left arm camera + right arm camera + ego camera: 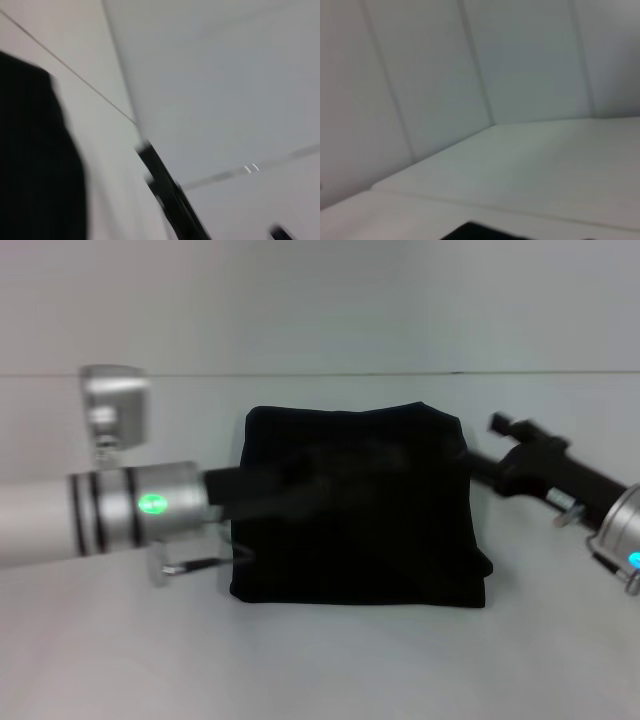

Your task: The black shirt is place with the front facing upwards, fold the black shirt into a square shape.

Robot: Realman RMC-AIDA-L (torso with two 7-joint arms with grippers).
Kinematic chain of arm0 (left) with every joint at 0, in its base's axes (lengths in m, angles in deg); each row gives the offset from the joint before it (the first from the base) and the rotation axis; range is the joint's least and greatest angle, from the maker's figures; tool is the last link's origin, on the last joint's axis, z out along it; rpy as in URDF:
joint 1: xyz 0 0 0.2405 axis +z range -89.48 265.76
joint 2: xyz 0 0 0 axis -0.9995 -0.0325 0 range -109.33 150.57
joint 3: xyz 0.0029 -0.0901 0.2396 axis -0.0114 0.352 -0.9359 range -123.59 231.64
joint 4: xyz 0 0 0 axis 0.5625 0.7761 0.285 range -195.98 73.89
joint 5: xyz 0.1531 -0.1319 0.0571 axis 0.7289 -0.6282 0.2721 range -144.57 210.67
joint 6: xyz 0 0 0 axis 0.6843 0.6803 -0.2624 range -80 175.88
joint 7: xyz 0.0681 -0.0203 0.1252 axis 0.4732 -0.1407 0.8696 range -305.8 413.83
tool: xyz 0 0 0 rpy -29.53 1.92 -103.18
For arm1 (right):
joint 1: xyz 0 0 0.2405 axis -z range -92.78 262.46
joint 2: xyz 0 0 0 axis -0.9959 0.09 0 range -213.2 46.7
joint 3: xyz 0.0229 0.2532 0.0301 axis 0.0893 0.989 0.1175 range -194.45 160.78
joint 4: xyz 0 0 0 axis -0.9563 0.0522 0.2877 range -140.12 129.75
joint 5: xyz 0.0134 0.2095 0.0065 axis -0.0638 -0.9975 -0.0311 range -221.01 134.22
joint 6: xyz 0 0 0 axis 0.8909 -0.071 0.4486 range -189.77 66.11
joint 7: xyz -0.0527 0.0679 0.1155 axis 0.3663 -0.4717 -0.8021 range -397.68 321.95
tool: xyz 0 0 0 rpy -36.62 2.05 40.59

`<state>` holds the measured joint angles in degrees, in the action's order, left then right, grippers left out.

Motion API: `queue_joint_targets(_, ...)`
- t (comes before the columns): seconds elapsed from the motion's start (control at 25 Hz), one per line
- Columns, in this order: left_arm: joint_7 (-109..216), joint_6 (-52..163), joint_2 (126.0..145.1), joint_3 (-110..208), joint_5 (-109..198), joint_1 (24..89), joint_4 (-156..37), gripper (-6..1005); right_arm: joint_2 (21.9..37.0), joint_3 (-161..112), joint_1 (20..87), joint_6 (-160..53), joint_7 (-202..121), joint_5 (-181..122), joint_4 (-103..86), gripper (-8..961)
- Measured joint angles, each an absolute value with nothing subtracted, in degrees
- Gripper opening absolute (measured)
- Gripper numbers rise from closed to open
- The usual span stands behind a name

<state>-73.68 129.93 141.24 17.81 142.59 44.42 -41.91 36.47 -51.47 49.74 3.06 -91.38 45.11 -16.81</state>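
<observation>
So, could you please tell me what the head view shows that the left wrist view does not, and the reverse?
Only the head view shows the whole black shirt, folded into a rough square on the white table, with the left gripper over its left part and the right gripper at its right edge. Of the two, only the left wrist view shows the wall corner behind the table. Both show the shirt and the table.

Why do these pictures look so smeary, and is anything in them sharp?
Head view: the shirt's outline is fairly sharp; the black shirt is one dark mass without visible folds, and the right gripper is smeared. Left wrist view: streaked, shirt edge fuzzy. Right wrist view: hazy, mostly pale wall and table.
</observation>
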Motion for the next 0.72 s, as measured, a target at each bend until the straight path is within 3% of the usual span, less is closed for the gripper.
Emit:
queue_joint_targets(0.08, -74.09, 129.47, 140.43, 17.83, 142.29, 45.26, -41.63, 791, 36.63, -53.40, 49.12, 2.54, -91.37, 46.41, -16.72, 918)
queue_joint_targets(0.16, -74.73, 127.03, 137.80, 18.07, 140.84, 48.23, -41.69, 822, 36.83, -55.32, 48.42, -0.03, -91.43, 47.18, -16.25, 918)
queue_joint_targets(0.36, -74.84, 125.80, 136.47, 18.89, 140.68, 49.85, -41.73, 900, 36.98, -56.74, 47.71, -8.05, -91.79, 47.20, -14.92, 917)
queue_joint_targets(0.72, -74.88, 125.42, 135.02, 18.60, 141.12, 50.27, -41.92, 896, 36.70, -54.64, 48.28, -11.40, -92.16, 46.80, -15.23, 916)
